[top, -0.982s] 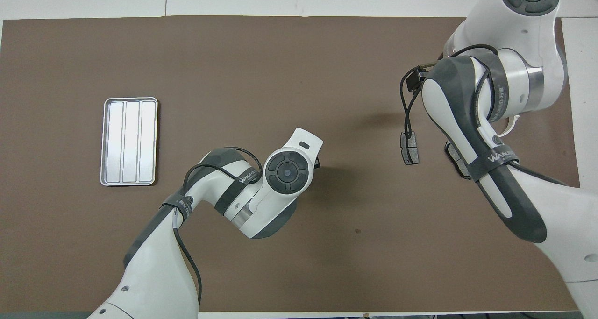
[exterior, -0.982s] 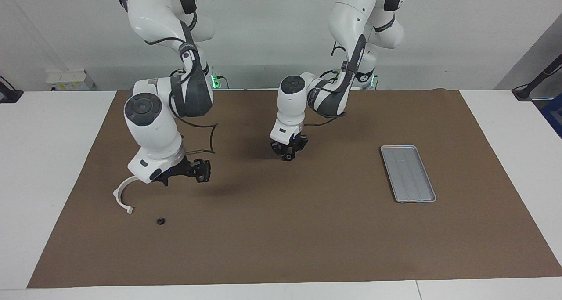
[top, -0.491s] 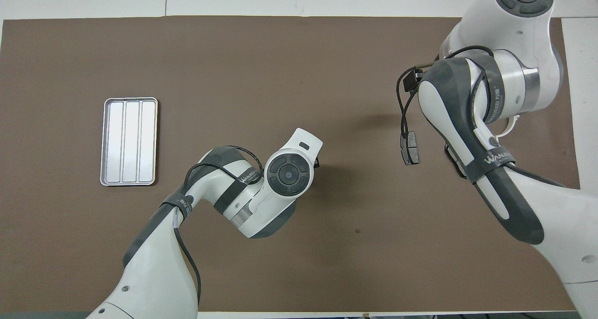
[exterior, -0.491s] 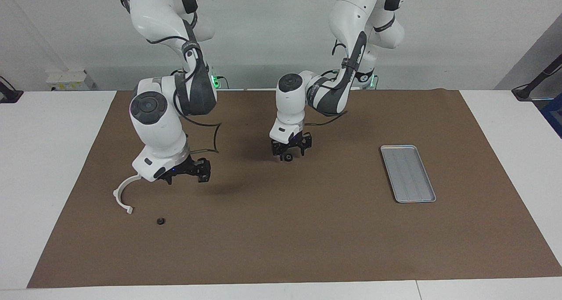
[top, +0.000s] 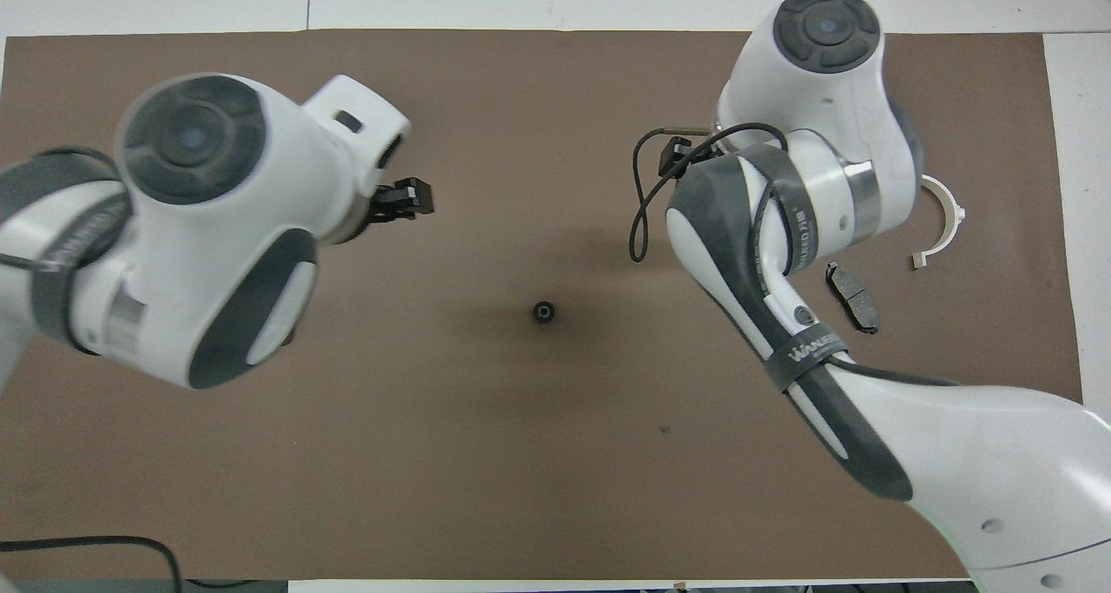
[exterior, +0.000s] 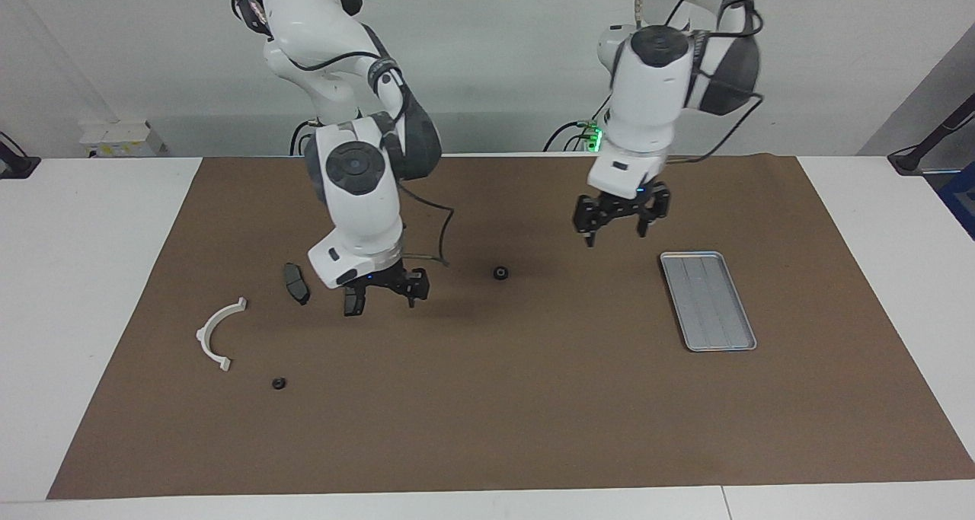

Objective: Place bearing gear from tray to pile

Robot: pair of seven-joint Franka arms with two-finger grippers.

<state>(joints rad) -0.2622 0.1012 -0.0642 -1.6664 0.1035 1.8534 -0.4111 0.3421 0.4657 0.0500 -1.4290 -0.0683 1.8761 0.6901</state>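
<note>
The bearing gear (exterior: 500,273) (top: 543,312), a small black ring, lies alone on the brown mat near its middle. The silver tray (exterior: 707,301) lies bare at the left arm's end; the left arm hides it in the overhead view. The pile at the right arm's end holds a white half-ring bracket (exterior: 218,336) (top: 942,220) and a dark brake pad (exterior: 296,283) (top: 851,296). My left gripper (exterior: 615,232) (top: 417,200) hangs open and empty, high over the mat between gear and tray. My right gripper (exterior: 383,299) is open and empty, well above the mat between brake pad and gear.
A second small black ring (exterior: 279,384) sits on the mat (exterior: 487,429) farther from the robots than the bracket. White tabletop (exterior: 91,276) borders the mat at both ends. The right arm's bulk covers part of the pile area in the overhead view.
The left gripper opened, left the bearing gear on the mat's middle, then rose and swung toward the tray. The right arm moved from the bracket toward the middle, uncovering a brake pad.
</note>
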